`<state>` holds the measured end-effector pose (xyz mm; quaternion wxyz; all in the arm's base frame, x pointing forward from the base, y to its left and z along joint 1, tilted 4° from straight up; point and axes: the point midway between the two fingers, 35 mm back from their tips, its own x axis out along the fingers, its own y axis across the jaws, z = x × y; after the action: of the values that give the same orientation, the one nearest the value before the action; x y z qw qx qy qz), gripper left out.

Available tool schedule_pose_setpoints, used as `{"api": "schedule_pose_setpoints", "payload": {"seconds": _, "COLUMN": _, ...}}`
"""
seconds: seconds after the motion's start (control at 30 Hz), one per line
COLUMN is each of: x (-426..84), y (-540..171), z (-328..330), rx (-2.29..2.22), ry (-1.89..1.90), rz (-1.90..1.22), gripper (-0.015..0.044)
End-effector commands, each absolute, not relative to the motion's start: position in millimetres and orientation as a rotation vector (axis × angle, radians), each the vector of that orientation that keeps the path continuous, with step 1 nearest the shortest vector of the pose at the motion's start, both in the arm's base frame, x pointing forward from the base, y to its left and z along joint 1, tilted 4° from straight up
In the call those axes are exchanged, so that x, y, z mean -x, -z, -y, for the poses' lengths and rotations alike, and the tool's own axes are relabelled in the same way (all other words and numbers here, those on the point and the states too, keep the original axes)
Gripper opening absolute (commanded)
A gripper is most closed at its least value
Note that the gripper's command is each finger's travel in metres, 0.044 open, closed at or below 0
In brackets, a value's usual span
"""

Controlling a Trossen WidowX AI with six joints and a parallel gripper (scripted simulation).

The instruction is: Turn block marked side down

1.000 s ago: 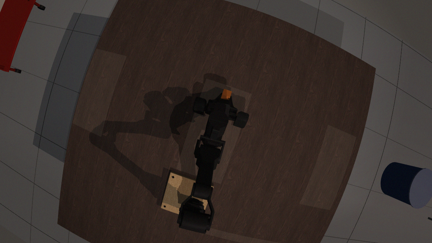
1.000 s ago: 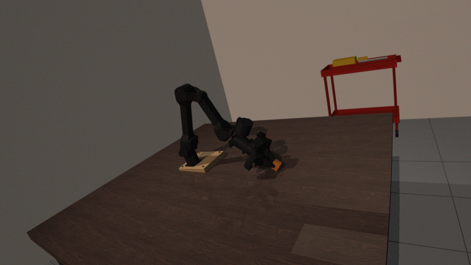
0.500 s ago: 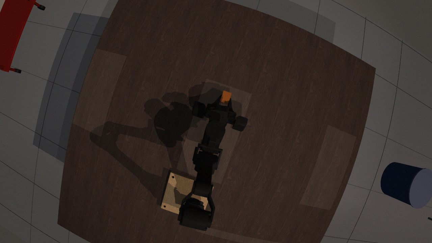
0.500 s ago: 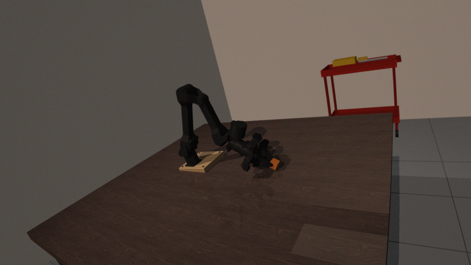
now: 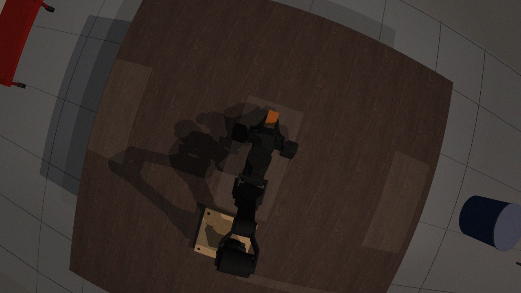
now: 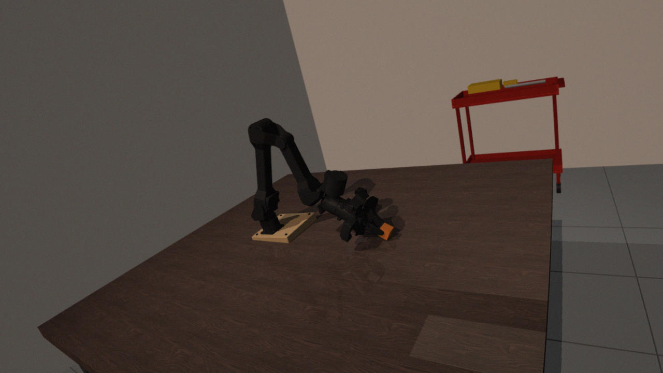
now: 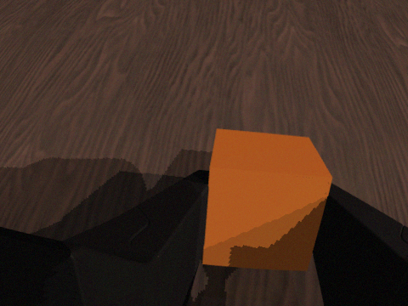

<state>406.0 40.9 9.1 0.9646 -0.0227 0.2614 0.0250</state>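
An orange block (image 5: 272,116) (image 6: 387,230) (image 7: 263,200) is between the two black fingertips of my gripper (image 5: 270,121) (image 6: 384,230) (image 7: 261,190). The gripper is shut on it, with a finger against each side in the wrist view. The block sits tilted in the exterior view, its lowest corner at or just above the table (image 5: 346,109) (image 6: 301,287) (image 7: 170,64); I cannot tell whether it touches. The faces in view are plain orange. No mark shows, and the faces under the fingers and the underside are hidden.
The arm stands on a pale wooden base plate (image 5: 221,217) (image 6: 278,238). Off the table are a red cart (image 5: 18,40) (image 6: 509,96) and a dark blue cylinder (image 5: 477,220). The arm's shadow falls across the table on the left in the top view.
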Motion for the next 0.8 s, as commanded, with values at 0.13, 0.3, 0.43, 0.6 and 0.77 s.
{"api": "schedule_pose_setpoints", "payload": {"seconds": 0.13, "x": -404.9, "y": -8.0, "z": -40.3, "rx": 0.051, "ry": -0.048, "rz": -0.532, "gripper": 0.0315}}
{"api": "schedule_pose_setpoints", "payload": {"seconds": 0.3, "x": -404.9, "y": -8.0, "z": -40.3, "rx": 0.051, "ry": -0.048, "rz": -0.532, "gripper": 0.044}}
{"api": "schedule_pose_setpoints", "payload": {"seconds": 0.43, "x": -404.9, "y": -8.0, "z": -40.3, "rx": 0.051, "ry": -0.048, "rz": -0.532, "gripper": 0.044}}
{"api": "schedule_pose_setpoints", "payload": {"seconds": 0.6, "x": -404.9, "y": -8.0, "z": -40.3, "rx": 0.051, "ry": -0.048, "rz": -0.532, "gripper": 0.044}}
{"api": "schedule_pose_setpoints", "payload": {"seconds": 0.77, "x": -404.9, "y": -8.0, "z": -40.3, "rx": 0.051, "ry": -0.048, "rz": -0.532, "gripper": 0.044}}
